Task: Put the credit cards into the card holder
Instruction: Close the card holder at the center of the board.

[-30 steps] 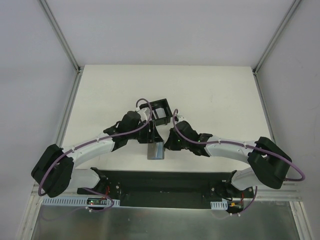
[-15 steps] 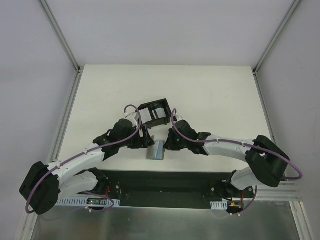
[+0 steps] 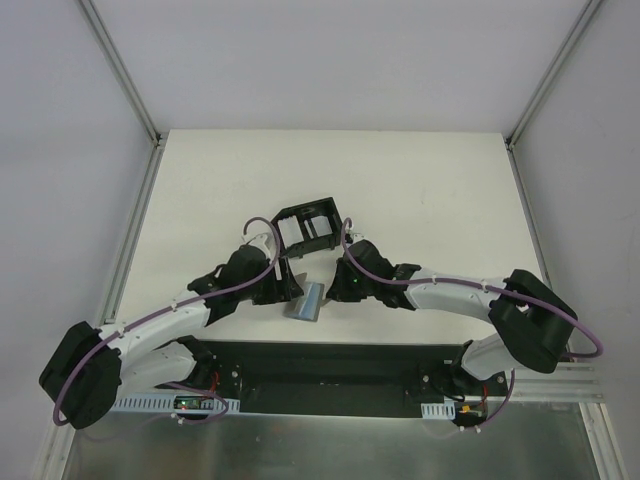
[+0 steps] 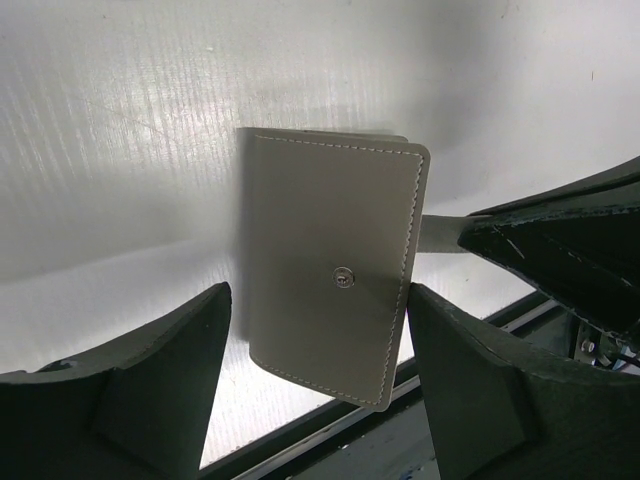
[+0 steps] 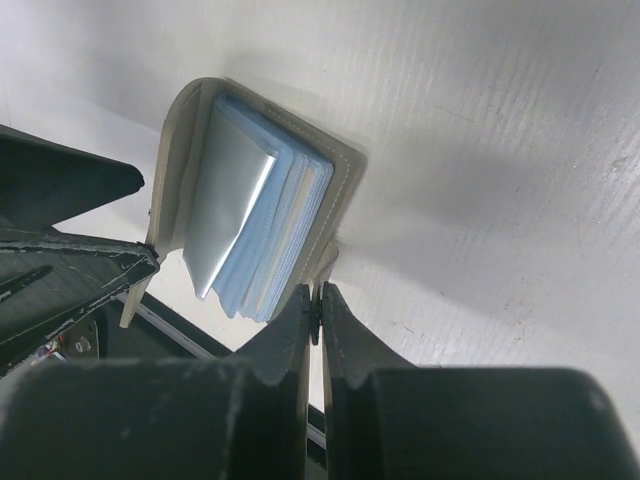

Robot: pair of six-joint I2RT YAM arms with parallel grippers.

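Two arms meet low over the white tabletop [image 3: 430, 190], near its front edge. One black divided tray [image 3: 308, 222] sits just behind them, with something pale inside that is too small to name.

One grey card holder [image 4: 330, 250] stands tilted between the arms. Whether its lower edge rests on the tabletop I cannot tell. The right gripper [image 5: 318, 300] has its fingers pressed together, pinching the holder's closing tab. The left gripper [image 4: 318, 292] has its fingers spread wide, one on each side of the holder and touching neither face.

From the right wrist, the holder gapes partly open on its pale blue lining. One silvery-pale card [image 5: 232, 190] shows inside, and any others behind it cannot be counted. No gold card is in view. One snap stud [image 4: 343, 280] marks the outer face.

The tab is a thin hold, so the holder could swing or slip free. Tilted and gaping, it could let the card slide out. If the left fingers close off-centre, they could knock it askew.
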